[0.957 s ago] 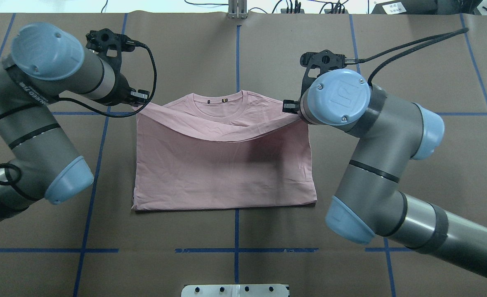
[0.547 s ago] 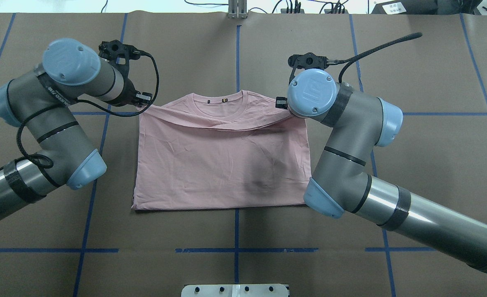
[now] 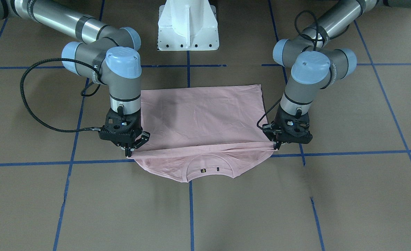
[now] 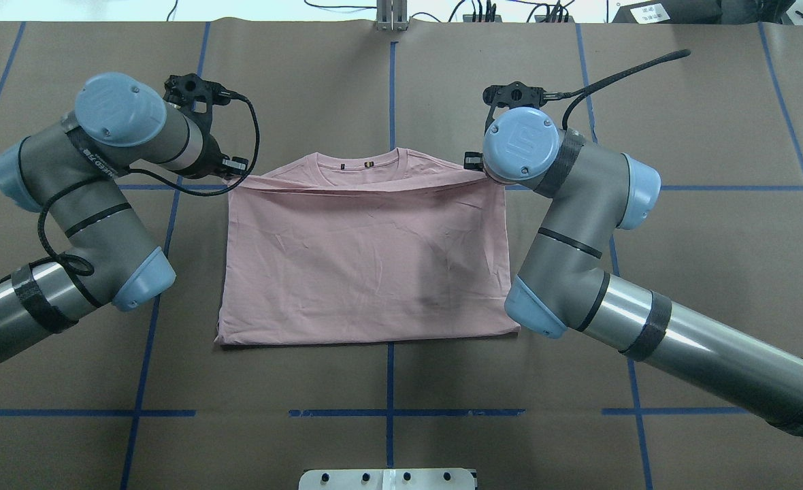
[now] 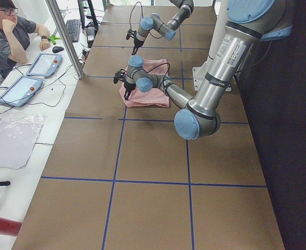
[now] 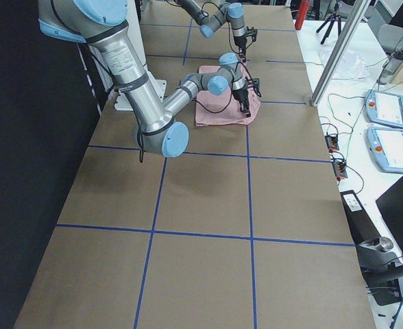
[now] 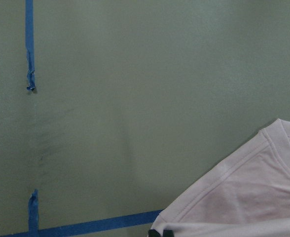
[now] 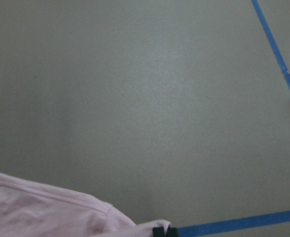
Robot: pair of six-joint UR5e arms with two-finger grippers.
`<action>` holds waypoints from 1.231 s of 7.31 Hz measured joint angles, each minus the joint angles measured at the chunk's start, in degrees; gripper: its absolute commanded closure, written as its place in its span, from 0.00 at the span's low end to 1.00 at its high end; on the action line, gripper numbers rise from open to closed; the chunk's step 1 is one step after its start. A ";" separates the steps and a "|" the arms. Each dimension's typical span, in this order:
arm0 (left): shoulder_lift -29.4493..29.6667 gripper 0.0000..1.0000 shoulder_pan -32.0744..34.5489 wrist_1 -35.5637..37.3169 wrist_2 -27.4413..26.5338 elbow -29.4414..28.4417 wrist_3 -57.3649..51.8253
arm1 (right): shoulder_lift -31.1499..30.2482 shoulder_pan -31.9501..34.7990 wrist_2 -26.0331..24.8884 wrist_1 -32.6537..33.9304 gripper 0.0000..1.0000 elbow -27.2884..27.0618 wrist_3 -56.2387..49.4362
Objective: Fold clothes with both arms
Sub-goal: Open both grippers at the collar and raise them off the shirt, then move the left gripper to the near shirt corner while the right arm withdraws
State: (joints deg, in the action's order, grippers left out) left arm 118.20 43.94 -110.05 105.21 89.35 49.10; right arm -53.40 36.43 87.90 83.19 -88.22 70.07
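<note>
The pale pink T-shirt [image 4: 367, 265] lies on the table with its plain side up, its near part folded over toward the collar [image 3: 210, 169]. My left gripper [image 3: 274, 147] is shut on the left corner of the folded-over edge; it also shows in the overhead view [image 4: 233, 174]. My right gripper [image 3: 128, 152] is shut on the right corner and is partly under the wrist cap in the overhead view [image 4: 471, 167]. The edge runs taut and straight between them, just short of the collar. Both wrist views show shirt cloth [image 7: 253, 197] [image 8: 46, 212] at their bottom edge.
The table is covered in brown paper [image 4: 388, 95] with blue tape lines [image 4: 391, 88]. The white pedestal [image 3: 188, 28] stands at the robot's side. A person [image 5: 12, 31] sits at a side desk with tablets [image 5: 43, 63]. A metal post [image 6: 345, 48] stands at the table's far edge.
Both grippers have carried the folded edge further toward the collar and lower. The edge, which sagged in a curve before, is now pulled straight, and the arms have drawn in.
</note>
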 measured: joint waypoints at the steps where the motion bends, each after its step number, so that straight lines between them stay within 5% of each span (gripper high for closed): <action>1: -0.04 0.01 0.11 0.00 0.00 0.05 -1.10 | -0.03 0.24 0.00 -0.03 0.01 0.06 -0.05; 5: -2.42 0.00 0.30 0.11 0.38 4.67 -5.11 | -0.26 0.31 0.93 -0.42 0.00 -0.21 -2.24; 7: -8.24 0.00 0.02 -0.04 0.52 12.98 -5.87 | -4.47 3.41 7.00 -0.05 0.00 -7.39 -7.72; 8: -11.86 0.05 -1.17 -0.49 0.47 17.37 -3.88 | -7.06 4.50 9.17 -0.03 0.00 -10.95 -9.76; 9: -15.84 0.24 -3.61 -2.28 0.26 20.74 -0.11 | -8.63 4.96 10.21 -0.08 0.00 -12.97 -10.75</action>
State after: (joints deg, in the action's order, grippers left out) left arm 102.37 40.33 -112.33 105.47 110.09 48.98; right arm -62.03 41.38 98.11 83.11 -101.19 59.32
